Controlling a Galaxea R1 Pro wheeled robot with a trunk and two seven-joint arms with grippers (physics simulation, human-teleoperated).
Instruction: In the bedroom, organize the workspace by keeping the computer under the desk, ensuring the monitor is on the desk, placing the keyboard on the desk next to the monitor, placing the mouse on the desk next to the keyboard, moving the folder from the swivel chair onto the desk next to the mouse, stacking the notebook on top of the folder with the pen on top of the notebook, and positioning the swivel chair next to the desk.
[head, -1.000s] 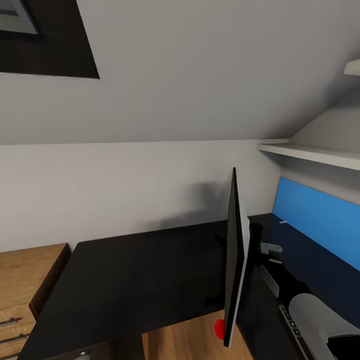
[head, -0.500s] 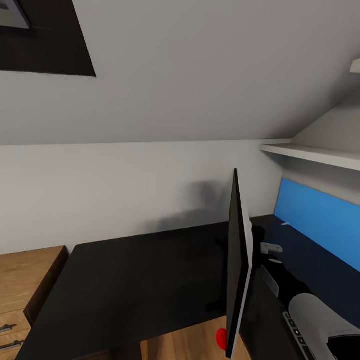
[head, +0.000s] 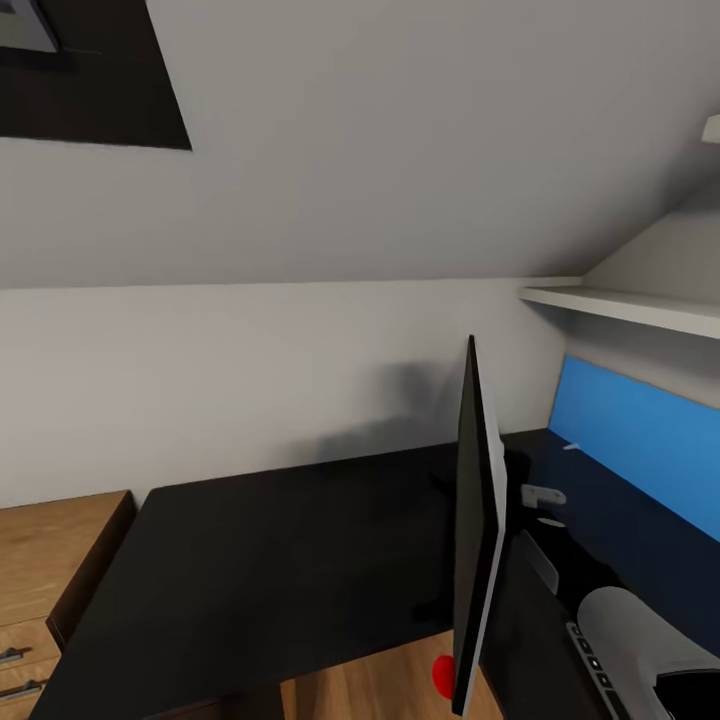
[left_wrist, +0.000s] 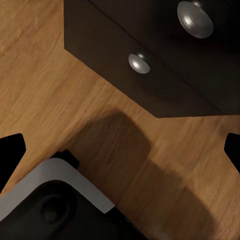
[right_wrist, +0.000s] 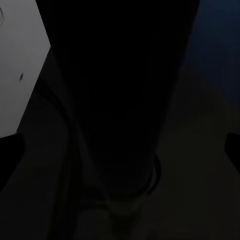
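The monitor (head: 478, 530) stands edge-on to me on the black desk (head: 280, 560), black front to the left, light grey back to the right, with a red dot (head: 440, 675) at its lower corner. Behind it a strip of the keyboard (head: 590, 662) lies on the desk beside my white right arm (head: 635, 640). A thin whitish stick, perhaps the pen (head: 568, 446), lies farther back. My right gripper (right_wrist: 120, 150) is open, facing a dark shape and a pale grey panel (right_wrist: 22, 65). Over the wooden floor, my left gripper (left_wrist: 120, 152) is open near the desk's drawer unit (left_wrist: 165, 60).
A blue wall panel (head: 640, 450) runs along the desk's right side under a white shelf (head: 620, 305). The ceiling slopes low over the desk. A light wooden nightstand (head: 50, 570) stands at the left. Round silver knobs (left_wrist: 139, 63) stick out of the drawers.
The whole picture spread slightly outward a second ago, so the camera moved closer; since half a second ago nothing has visibly moved.
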